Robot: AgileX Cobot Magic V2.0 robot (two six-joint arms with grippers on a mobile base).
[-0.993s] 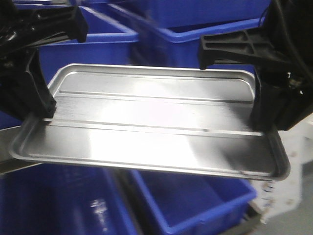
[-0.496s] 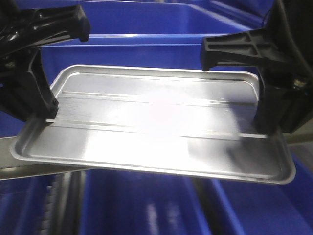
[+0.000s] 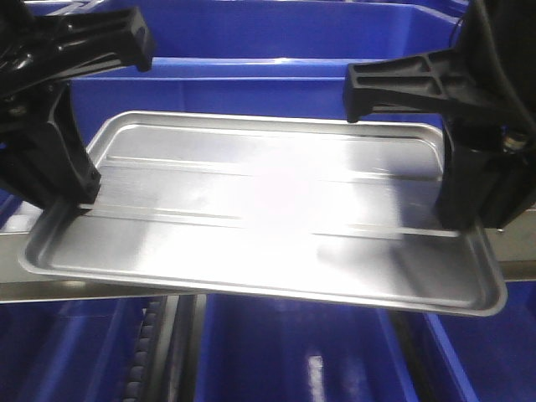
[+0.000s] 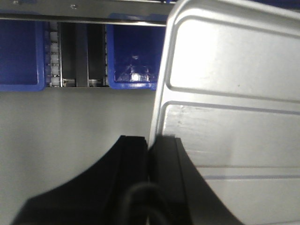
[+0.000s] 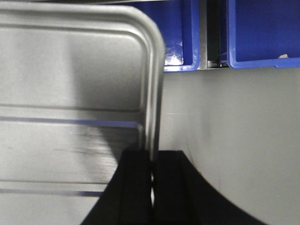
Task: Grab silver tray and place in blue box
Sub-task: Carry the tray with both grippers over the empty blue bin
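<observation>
The silver tray (image 3: 268,209) hangs level in the air between my two grippers, its ridged centre panel facing up. My left gripper (image 3: 74,201) is shut on the tray's left rim, which the left wrist view shows pinched between the black fingers (image 4: 136,159) of the left gripper (image 4: 150,146). My right gripper (image 3: 456,222) is shut on the right rim, again seen in the right wrist view as the right gripper (image 5: 153,157) clamping the tray (image 5: 70,93). A blue box (image 3: 251,84) stands just behind the tray, and its inside is partly in view.
More blue boxes lie below the tray (image 3: 293,360) and further back (image 3: 276,21). A grey metal rail (image 3: 59,289) runs under the tray's front edge. Roller tracks (image 4: 75,56) separate blue boxes (image 4: 131,61) beyond a grey surface (image 4: 70,117).
The blue boxes behind and below have shifted across the front view and now sit square to it. The tray stays gripped by both grippers in nearly the same place.
</observation>
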